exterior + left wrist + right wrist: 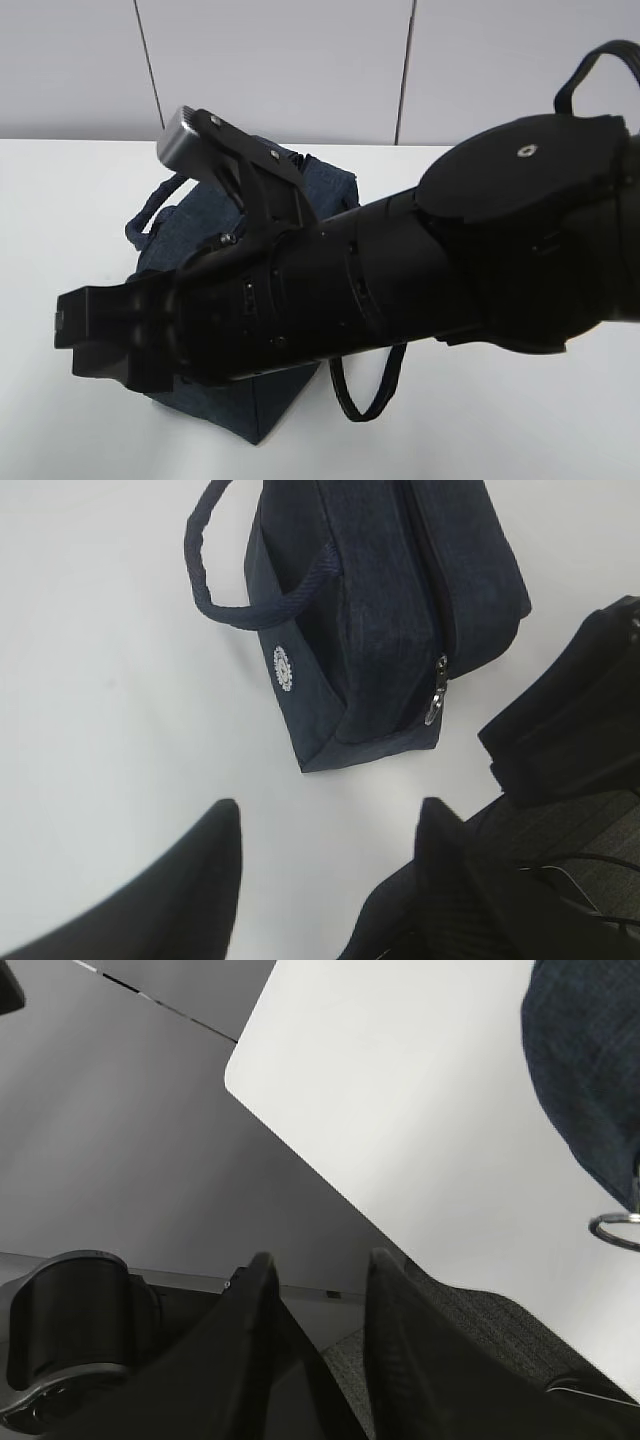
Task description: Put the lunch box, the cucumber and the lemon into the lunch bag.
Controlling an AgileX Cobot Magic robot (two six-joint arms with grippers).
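The scene is viewed by the exterior camera at a downward slant, with a black arm (400, 280) filling most of the frame at close range. The lunch bag (390, 620) is seen from above and nearby in the left wrist view. The table edge (300, 1160) and floor are faced by the right wrist camera, where only a corner of the bag is shared.

Lunch bag (385, 600): navy woven cloth, matt; zipper pull (436, 692) shiny metal. Table (100, 730): smooth white.

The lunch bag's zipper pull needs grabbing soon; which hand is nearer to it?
Right. The left hand hangs open higher up and farther from the zipper pull; the right hand sits closer to it.
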